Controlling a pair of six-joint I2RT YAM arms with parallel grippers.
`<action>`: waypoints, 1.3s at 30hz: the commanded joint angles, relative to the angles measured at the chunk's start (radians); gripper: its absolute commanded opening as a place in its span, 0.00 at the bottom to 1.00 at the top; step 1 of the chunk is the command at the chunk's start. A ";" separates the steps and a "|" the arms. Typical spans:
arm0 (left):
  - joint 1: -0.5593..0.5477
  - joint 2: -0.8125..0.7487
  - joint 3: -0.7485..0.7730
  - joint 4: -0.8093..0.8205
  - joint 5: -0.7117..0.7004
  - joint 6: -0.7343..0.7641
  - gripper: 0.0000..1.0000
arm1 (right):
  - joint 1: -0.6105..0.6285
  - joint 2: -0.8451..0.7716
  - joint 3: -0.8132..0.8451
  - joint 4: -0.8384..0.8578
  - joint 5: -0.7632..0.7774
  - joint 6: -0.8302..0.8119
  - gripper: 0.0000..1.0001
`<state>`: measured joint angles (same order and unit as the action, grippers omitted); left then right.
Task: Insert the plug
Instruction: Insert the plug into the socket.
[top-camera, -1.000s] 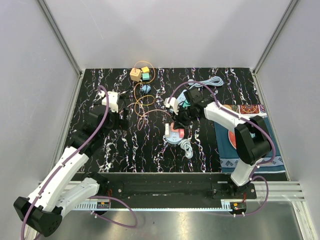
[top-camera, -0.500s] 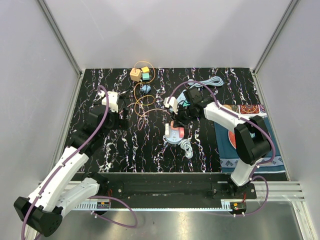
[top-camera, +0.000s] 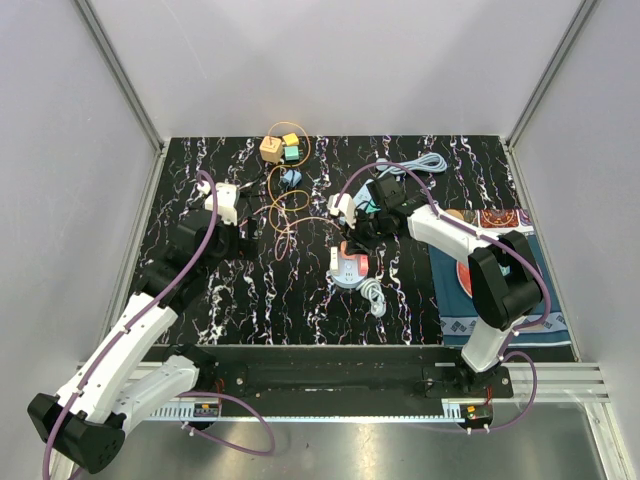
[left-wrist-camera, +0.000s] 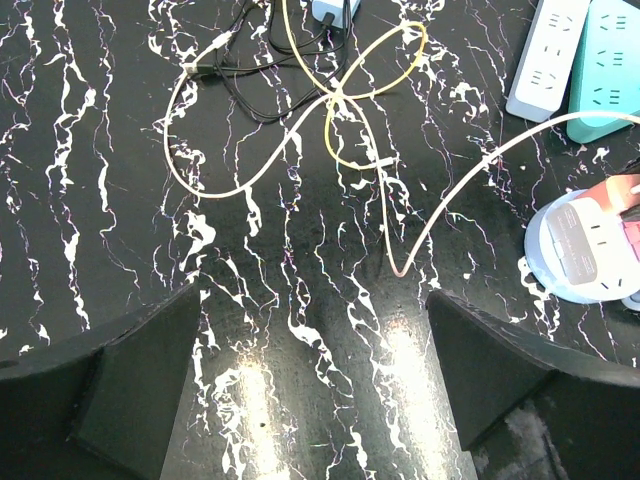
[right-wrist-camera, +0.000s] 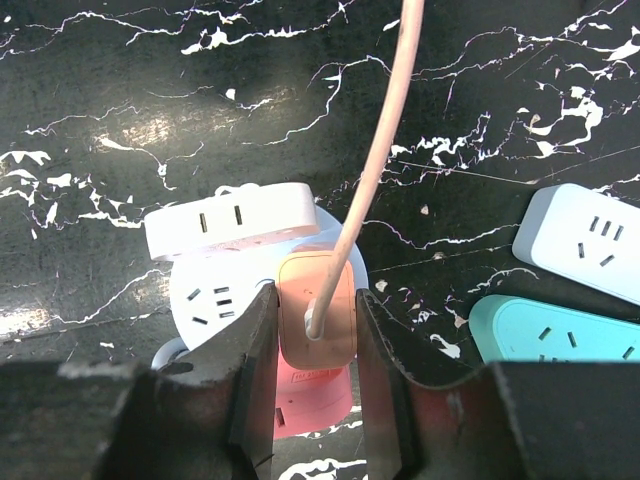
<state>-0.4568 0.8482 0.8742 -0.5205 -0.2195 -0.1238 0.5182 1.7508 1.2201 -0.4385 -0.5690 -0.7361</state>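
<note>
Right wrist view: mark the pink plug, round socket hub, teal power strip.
pink plug (right-wrist-camera: 298, 300): right wrist view, left half of its flat face.
round socket hub (right-wrist-camera: 205, 290): right wrist view, top face by the slots.
teal power strip (right-wrist-camera: 540, 332): right wrist view, top face.

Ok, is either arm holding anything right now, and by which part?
The right gripper holds the peach plug by its two opposite sides, jaws closed on its body. The left gripper is open and holds nothing.

Plug (right-wrist-camera: 298, 312) prongs hidden under body; its cable (right-wrist-camera: 386, 130) cut off at top edge.
</note>
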 joint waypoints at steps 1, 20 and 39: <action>0.007 0.005 -0.007 0.060 0.020 0.009 0.99 | 0.009 -0.007 -0.008 -0.017 0.004 -0.020 0.04; 0.009 0.000 -0.009 0.059 0.029 0.013 0.99 | 0.043 0.022 -0.008 -0.121 0.092 -0.062 0.07; 0.009 -0.015 -0.017 0.059 0.017 0.019 0.99 | 0.059 0.073 -0.044 -0.147 0.182 -0.072 0.06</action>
<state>-0.4522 0.8482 0.8726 -0.5205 -0.2058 -0.1200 0.5659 1.7515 1.2144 -0.4866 -0.4782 -0.7979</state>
